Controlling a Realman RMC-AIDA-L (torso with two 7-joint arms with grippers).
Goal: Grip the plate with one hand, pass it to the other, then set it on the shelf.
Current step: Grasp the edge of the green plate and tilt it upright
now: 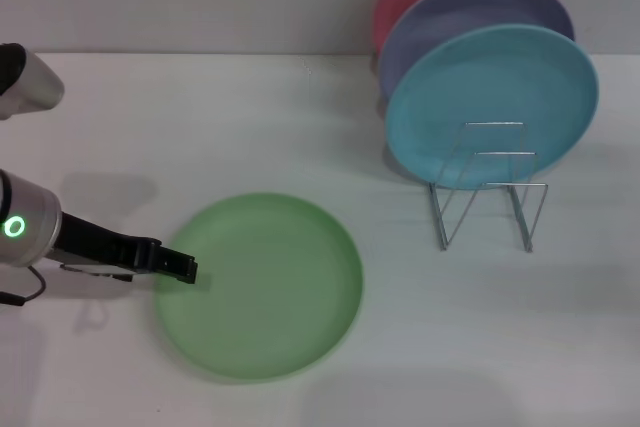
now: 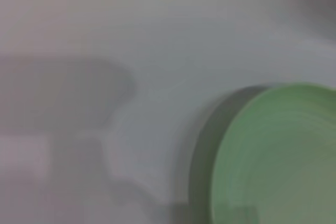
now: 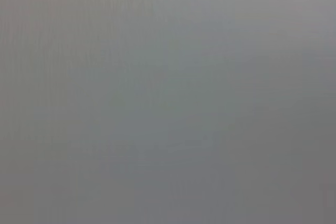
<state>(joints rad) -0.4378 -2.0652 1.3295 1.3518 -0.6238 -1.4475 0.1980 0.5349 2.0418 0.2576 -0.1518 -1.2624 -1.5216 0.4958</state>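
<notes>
The black two-fingered left gripper (image 1: 183,268) is above the left rim of the round, shallow, light green plastic plate (image 1: 262,287), lying flat on the white table (image 1: 200,127), while its opening I cannot tell.

The light green plate (image 1: 262,287) lies flat on the white table, well apart from the silver wire rack (image 1: 488,197), which stands upright holding three plates.
</notes>
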